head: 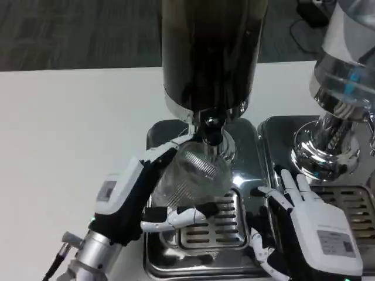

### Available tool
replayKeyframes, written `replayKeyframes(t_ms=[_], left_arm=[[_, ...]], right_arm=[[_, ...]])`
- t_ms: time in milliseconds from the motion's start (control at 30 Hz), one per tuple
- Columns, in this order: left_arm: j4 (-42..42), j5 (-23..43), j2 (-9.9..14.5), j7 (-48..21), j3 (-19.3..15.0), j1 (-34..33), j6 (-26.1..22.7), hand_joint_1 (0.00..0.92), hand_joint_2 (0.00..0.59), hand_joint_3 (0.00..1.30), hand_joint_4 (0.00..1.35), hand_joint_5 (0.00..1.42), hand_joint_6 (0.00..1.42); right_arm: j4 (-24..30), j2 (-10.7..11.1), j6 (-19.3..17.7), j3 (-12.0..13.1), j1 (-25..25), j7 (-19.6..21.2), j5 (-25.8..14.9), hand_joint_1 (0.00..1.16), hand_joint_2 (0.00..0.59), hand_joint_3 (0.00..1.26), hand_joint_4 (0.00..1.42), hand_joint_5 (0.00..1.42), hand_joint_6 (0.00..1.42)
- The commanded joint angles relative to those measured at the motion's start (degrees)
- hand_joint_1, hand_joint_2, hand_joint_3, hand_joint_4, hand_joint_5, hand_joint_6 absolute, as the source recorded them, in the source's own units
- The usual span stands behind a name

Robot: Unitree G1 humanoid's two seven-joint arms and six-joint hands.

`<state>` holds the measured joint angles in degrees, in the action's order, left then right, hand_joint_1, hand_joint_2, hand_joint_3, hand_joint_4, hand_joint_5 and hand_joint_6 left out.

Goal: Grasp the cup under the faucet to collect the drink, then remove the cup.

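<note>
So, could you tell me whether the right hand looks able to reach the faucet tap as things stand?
Probably yes. The right hand rests open on the drip tray, just right of the clear ribbed cup that the left hand holds. The faucet above the cup looks unobstructed from the right side.

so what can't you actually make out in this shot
- Drink level in the clear cup, head view: glare and ribbed glass hide it.
- Faucet flow: too blurred to tell.
- Dispenser tank top: cut off by the upper edge.
- Right hand wrist: cut off by the bottom edge.
</note>
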<state>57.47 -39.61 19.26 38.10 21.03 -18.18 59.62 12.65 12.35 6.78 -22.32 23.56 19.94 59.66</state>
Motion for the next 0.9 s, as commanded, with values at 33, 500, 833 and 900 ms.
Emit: replayKeyframes(t_ms=[33,500,833,900], left_arm=[[2.9,-1.4,-2.1,0.4,1.5,-3.7,-0.2,0.383,0.160,0.27,0.31,0.50,0.35],[9.1,-2.8,-6.3,3.2,5.3,-8.4,-3.1,0.317,0.152,0.27,0.31,0.49,0.35],[7.8,-4.9,-3.5,7.3,9.1,-6.4,-3.1,0.300,0.138,0.26,0.29,0.48,0.34],[7.2,-5.7,-2.8,8.5,9.5,-6.2,-3.7,0.288,0.124,0.22,0.24,0.46,0.33]], right_arm=[[1.5,0.1,1.0,0.1,0.7,0.2,0.8,0.49,0.552,0.32,0.02,0.00,0.15],[2.2,-0.1,1.9,0.6,0.7,-0.6,0.3,0.49,0.552,0.32,0.02,0.00,0.15],[1.9,0.6,1.1,0.8,0.0,-1.4,-0.2,0.49,0.552,0.32,0.02,0.00,0.15],[1.9,0.8,0.9,1.0,0.0,-1.5,-0.6,0.49,0.552,0.32,0.02,0.00,0.15]])
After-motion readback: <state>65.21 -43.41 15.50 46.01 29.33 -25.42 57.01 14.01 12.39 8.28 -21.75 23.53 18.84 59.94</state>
